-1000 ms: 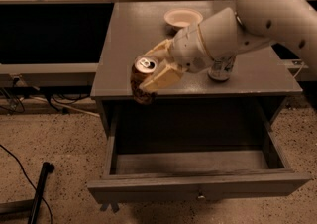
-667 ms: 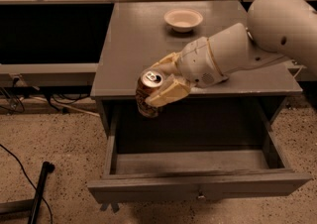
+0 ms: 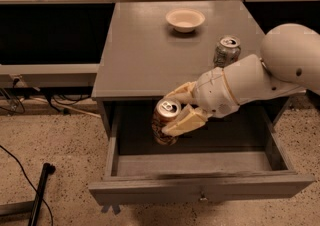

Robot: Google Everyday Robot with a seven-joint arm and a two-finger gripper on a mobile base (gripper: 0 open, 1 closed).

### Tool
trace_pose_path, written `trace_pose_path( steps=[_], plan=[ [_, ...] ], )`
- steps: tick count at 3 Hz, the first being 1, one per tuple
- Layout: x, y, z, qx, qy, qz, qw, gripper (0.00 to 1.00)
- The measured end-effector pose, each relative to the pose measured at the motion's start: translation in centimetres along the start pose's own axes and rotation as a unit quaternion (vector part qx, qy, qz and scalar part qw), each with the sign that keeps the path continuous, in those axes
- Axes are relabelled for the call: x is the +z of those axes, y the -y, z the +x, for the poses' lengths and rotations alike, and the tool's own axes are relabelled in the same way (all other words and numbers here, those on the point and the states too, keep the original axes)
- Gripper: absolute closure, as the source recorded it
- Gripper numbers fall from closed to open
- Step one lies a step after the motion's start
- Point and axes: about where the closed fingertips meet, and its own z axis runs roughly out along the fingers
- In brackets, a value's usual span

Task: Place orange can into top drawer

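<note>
The orange can (image 3: 164, 121) is coppery brown with a silver top and pull tab. My gripper (image 3: 181, 109) is shut on the orange can, its pale fingers (image 3: 186, 120) clamped on the can's sides. The can hangs upright over the left part of the open top drawer (image 3: 200, 162), just in front of the cabinet's front edge. The drawer is pulled out wide, its grey front panel and small knob (image 3: 202, 198) toward the camera. My white arm (image 3: 260, 77) reaches in from the right.
On the grey cabinet top (image 3: 145, 45) stand a silver-green-white can (image 3: 226, 51) at the right and a small pale bowl (image 3: 185, 19) at the back. A black pole (image 3: 40, 192) and cables lie on the speckled floor at left.
My gripper has carried the orange can forward and down, off the cabinet top's front edge to above the open drawer. The arm has cleared the other can.
</note>
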Motion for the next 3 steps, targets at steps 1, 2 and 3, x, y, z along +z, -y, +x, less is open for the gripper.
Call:
trace_pose_path(
  steps=[1,2,3],
  plan=[
    [1.3,-1.5,0.1,-0.046,-0.039,-0.003,0.9982,1.00],
    [1.3,-1.5,0.1,-0.046,-0.039,-0.003,0.9982,1.00],
    [2.0,-1.4,1.4,-0.050,-0.038,0.007,0.9980,1.00]
  ],
)
